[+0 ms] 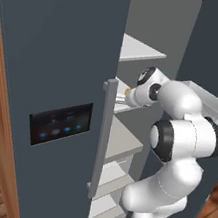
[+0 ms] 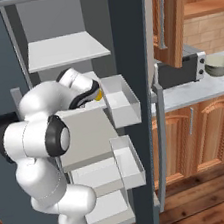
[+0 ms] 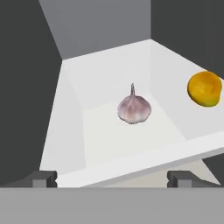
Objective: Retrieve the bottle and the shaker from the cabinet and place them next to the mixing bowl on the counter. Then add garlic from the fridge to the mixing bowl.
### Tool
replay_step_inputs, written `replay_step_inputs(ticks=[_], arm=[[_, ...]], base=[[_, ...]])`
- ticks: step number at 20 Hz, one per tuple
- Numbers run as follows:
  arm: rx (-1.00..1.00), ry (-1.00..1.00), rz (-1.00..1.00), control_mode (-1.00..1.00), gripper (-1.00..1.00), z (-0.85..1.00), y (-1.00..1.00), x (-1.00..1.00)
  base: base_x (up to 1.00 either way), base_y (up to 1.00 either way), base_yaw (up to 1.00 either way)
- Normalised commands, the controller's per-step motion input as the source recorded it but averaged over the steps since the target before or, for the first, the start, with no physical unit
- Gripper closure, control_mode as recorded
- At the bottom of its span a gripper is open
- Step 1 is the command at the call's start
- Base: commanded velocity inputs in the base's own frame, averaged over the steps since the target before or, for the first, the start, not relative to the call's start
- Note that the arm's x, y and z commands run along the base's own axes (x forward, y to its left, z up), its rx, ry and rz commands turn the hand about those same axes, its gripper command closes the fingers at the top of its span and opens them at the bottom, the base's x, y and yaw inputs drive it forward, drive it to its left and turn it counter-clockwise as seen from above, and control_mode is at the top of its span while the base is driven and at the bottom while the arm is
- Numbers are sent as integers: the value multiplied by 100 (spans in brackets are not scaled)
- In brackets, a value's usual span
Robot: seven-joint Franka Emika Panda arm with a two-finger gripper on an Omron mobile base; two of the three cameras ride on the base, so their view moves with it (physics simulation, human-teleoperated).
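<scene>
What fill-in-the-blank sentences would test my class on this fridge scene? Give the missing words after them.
1. The garlic sits on a white fridge ____.
2. The round fruit near the garlic is coloured ____.
3. The gripper has its jaws ____, with nothing between them.
4. The mixing bowl stands on the counter beside the ____.

Missing words: shelf; yellow; open; microwave

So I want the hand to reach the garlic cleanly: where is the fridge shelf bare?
Bare shelf lies in front of the garlic, toward the open gripper, and to its left up to the wall. The right is tighter: a yellow fruit sits there.
</scene>
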Motion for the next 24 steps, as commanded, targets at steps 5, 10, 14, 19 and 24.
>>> replay_step_inputs(ticks=[5,10,14,19,24], arm=[[0,11,8,-100,-100,3,-8,33],[-3,11,7,-100,-100,0,-13,28],[-1,8,7,-100,-100,0,-13,34],[-1,6,7,-100,-100,0,-11,38],[0,2,6,-100,-100,0,-11,34]], base=[[0,0,0],[0,0,0],[0,0,0],[0,0,0],[0,0,0]])
